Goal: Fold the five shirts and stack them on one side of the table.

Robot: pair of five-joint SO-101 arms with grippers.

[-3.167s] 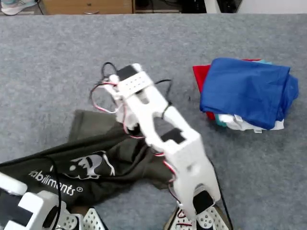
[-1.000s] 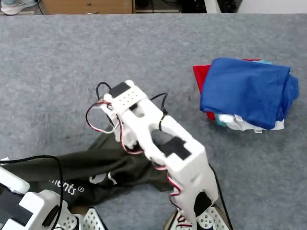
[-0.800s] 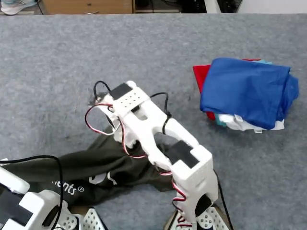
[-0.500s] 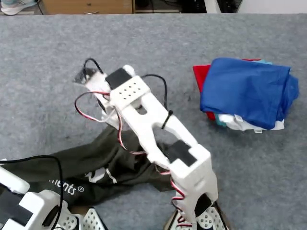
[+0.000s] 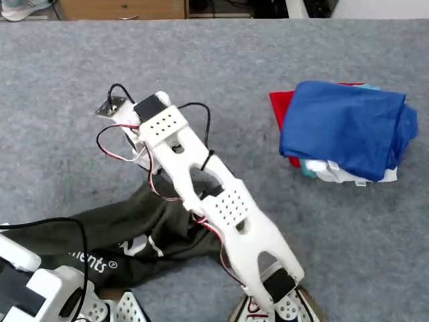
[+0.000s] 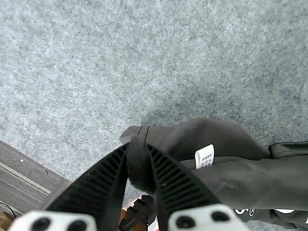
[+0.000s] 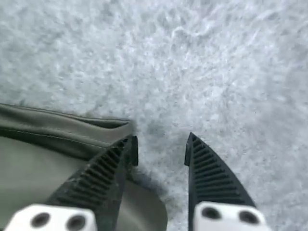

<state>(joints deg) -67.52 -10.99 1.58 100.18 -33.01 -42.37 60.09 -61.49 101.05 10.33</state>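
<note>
Dark shirt (image 6: 219, 144) pinched in the left tool (image 6: 138, 153).

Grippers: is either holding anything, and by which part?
Left gripper is shut on the dark shirt, pinching a bunched fold at its edge near the white label. Right gripper is open, holding nothing.

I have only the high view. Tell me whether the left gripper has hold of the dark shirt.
Observer: Yes. The left gripper is shut on a bunched fold of the dark shirt.
Operator: Now report the right gripper.
Observer: The right gripper is open with nothing between its fingers. One finger is at the shirt's stitched edge and the other is over the bare grey mat.
</note>
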